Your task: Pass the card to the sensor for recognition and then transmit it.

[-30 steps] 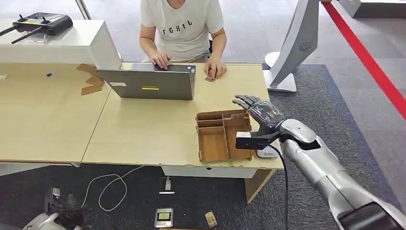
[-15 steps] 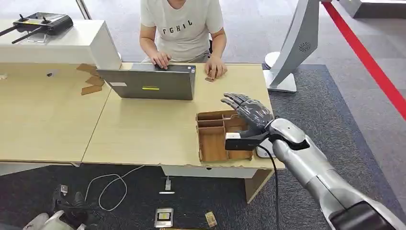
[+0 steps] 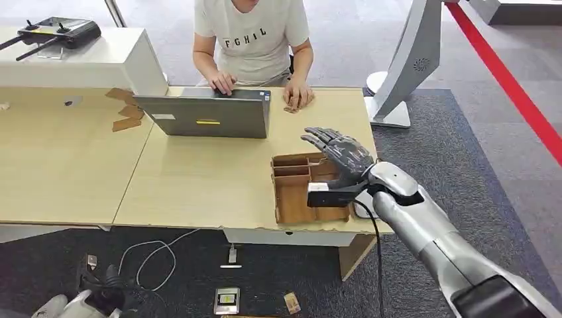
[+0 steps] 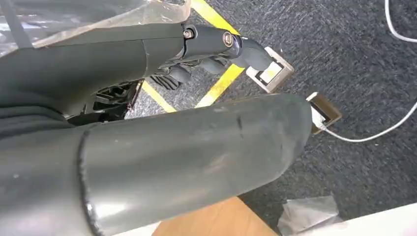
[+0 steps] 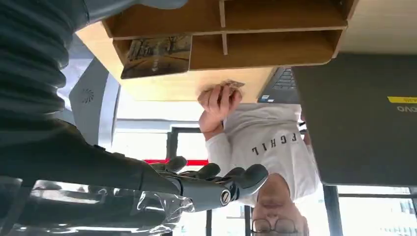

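Right hand [image 3: 341, 156], dark grey on a silver arm, hovers over the far right part of the brown wooden compartment tray [image 3: 295, 199], fingers spread and extended, holding nothing. The tray sits at the near right corner of the pale wooden desk [image 3: 199, 179].

The card [image 5: 156, 55], printed with a brownish picture, is propped up in one of the tray's compartments, seen in the right wrist view; the open right hand is above it and not touching it. From the head view the hand covers that part of the tray, so I cannot tell exactly which compartment it is.

A small white device [image 3: 364, 211] rests on the desk just beside the tray's right edge, partly hidden under the wrist.

Left hand [image 4: 216, 54] hangs low over dark carpet with a yellow floor line, fingers extended with nothing in them. A small white-and-yellow box [image 4: 270, 73] and a white cable [image 4: 373, 132] lie on the floor near it.

A person in a white T-shirt [image 3: 252, 40] sits at the far side of the desk, one hand on the grey open laptop [image 3: 209, 112], the other hand resting on the desk over a small object I cannot make out. A black remote controller with antennas [image 3: 56, 30] sits on a white box at far left.
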### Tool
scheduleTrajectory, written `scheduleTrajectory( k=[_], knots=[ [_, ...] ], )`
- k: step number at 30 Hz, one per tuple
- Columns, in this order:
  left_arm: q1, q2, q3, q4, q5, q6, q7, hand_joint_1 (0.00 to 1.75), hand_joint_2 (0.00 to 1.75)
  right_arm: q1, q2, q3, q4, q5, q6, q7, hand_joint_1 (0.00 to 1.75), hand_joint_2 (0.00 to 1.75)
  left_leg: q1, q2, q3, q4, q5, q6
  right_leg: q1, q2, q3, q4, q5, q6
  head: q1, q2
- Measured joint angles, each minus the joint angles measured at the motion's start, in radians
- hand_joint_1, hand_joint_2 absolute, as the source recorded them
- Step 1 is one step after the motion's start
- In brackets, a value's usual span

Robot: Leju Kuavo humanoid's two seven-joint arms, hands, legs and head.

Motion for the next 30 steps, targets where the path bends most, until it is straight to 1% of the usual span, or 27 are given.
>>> scheduleTrajectory(
  k=[7, 13, 17, 22, 30],
  knots=[
    [-0.003, -0.011, -0.013, -0.002, 0.005, 0.011, -0.019, 0.00, 0.00, -0.063, 0.068, 0.018, 0.100, 0.007, -0.016, -0.024, 0.00, 1.75, 0.000, 0.000, 0.000, 0.000, 0.000, -0.001, 0.000, 0.000, 0.000, 0.000, 0.000, 0.000, 0.000, 0.000],
    [-0.004, -0.019, -0.016, -0.002, 0.007, 0.016, -0.048, 0.00, 0.00, -0.129, 0.116, 0.022, 0.203, 0.018, -0.017, -0.020, 0.00, 1.75, 0.000, 0.000, 0.000, 0.000, 0.000, -0.001, 0.000, 0.000, 0.000, 0.000, 0.000, 0.000, 0.000, 0.000],
    [-0.004, -0.024, -0.016, -0.007, 0.007, 0.024, -0.055, 0.00, 0.00, -0.152, 0.138, 0.023, 0.250, 0.024, -0.016, -0.015, 0.00, 1.75, 0.000, 0.000, 0.000, 0.000, 0.000, -0.001, 0.000, 0.000, -0.001, 0.000, 0.000, 0.000, 0.000, 0.000],
    [-0.007, -0.027, -0.016, -0.008, 0.012, 0.034, -0.056, 0.00, 0.00, -0.158, 0.145, 0.029, 0.306, 0.038, -0.005, -0.007, 0.00, 1.75, 0.000, 0.000, 0.000, 0.000, 0.000, -0.001, 0.000, 0.000, -0.001, 0.000, 0.000, 0.000, 0.000, 0.000],
    [-0.006, -0.024, -0.016, -0.008, 0.030, 0.038, -0.063, 0.00, 0.00, -0.163, 0.127, 0.033, 0.361, 0.041, 0.034, 0.002, 0.00, 1.75, 0.000, 0.000, 0.000, 0.000, 0.000, -0.001, 0.000, 0.000, -0.001, 0.000, 0.000, 0.000, 0.000, 0.000]
  ],
)
